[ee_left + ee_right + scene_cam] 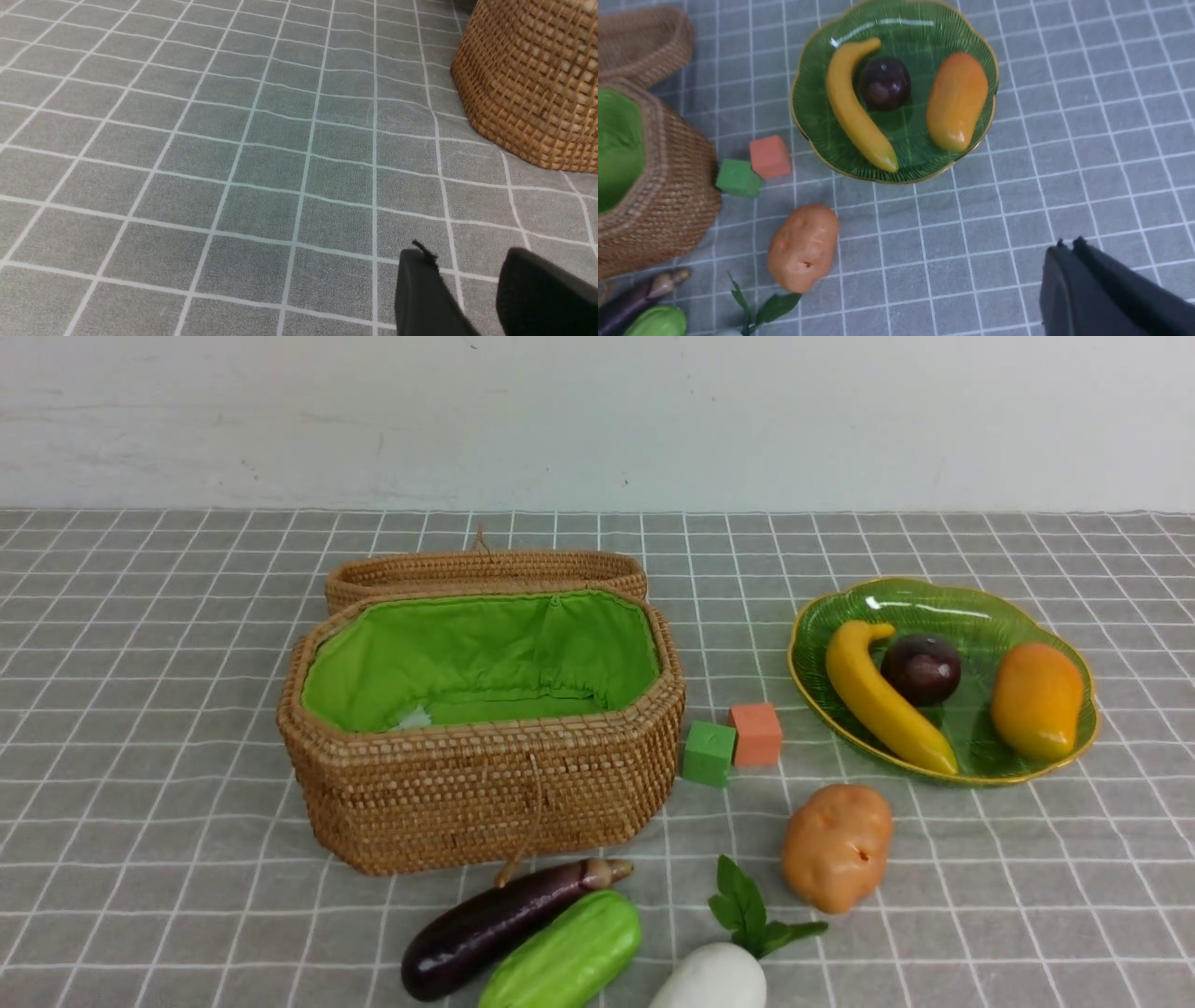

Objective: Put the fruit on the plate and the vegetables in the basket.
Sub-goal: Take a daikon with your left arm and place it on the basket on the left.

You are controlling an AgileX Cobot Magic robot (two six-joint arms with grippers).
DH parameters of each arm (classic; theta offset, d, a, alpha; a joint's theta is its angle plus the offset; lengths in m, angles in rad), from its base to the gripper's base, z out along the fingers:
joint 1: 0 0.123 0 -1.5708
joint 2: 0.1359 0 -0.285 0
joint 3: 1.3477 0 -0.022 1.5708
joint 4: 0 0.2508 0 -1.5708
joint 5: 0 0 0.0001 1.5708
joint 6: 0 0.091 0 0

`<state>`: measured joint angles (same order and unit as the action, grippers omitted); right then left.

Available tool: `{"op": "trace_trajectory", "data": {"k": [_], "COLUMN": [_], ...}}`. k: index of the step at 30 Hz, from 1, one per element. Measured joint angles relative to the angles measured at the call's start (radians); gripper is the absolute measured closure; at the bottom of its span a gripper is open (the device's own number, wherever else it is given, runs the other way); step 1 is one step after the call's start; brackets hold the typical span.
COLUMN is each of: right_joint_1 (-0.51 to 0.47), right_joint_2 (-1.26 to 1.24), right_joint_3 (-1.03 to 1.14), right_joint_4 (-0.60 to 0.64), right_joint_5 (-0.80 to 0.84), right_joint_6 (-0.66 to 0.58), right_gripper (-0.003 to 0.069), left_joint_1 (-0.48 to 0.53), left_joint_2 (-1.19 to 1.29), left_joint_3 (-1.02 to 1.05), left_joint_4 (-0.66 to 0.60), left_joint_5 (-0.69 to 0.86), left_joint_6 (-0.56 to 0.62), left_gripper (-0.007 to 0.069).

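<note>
Nearest the camera, at the near edge of the table, lie the radish (714,978), the cucumber (563,954) and the eggplant (495,926), with the potato (836,846) a little further in toward the right. None of the four is in the basket (485,793) yet, which stands open at the middle of the table. All three fruits, the banana (882,700), the plum (921,668) and the mango (1036,700), already rest on the plate (952,607) near the right edge, so I judge that only the vegetables remain. The left gripper (467,261) hangs over bare tablecloth (233,163) beside the basket, its jaws partly apart with nothing between them. The right gripper (1069,245) is pressed shut and empty, well apart from the potato. Several things could go wrong. The eggplant and cucumber touch, so a grip on one may roll the other. Their glossy round skins may also slip from the pads. The basket's hanging cord (523,831) ends close to the eggplant's stem and could snag. A low carry might clip the wicker rim, or knock the green cube (709,753) and orange cube (754,735) just beside the basket. As for what cannot be seen, the radish and cucumber are cut off at the front view's lower border and the basket's floor hides behind its front wall. A pale patch low on the lining is too small to identify — neither arm shows in the front view.
</note>
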<state>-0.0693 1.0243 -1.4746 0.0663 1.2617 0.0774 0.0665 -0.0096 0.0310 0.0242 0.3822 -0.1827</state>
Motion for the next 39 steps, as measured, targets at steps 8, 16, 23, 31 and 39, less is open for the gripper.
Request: {"op": "trace_trajectory", "data": {"k": [8,16,23,31,39], "right_joint_1": [0.0,0.043,0.063,0.063,0.063], "right_joint_2": [-0.264,-0.538,-0.822,-1.032,-1.036], "right_joint_3": [0.003,0.383,0.988,1.388,1.487], "right_joint_4": [0.0,-0.086,-0.178,-0.21,-0.214], "right_joint_5": [0.007,-0.197,-0.653,-0.783,-0.858], "right_joint_6": [0.0,0.0,0.0,0.002,0.003], "right_gripper": [0.0676,0.0672,0.0666,0.0666,0.0663], "left_joint_1": [0.0,0.0,0.0,0.0,0.0], "left_joint_2": [0.0,0.0,0.0,0.0,0.0], "left_joint_3": [0.0,0.0,0.0,0.0,0.0], "left_joint_4": [0.0,0.0,0.0,0.0,0.0], "left_joint_5": [0.0,0.0,0.0,-0.001,0.001], "left_joint_6": [0.0,0.0,0.0,0.0,0.0], "left_gripper": [0.0386,0.0386,0.0386,0.0386,0.0386]}}
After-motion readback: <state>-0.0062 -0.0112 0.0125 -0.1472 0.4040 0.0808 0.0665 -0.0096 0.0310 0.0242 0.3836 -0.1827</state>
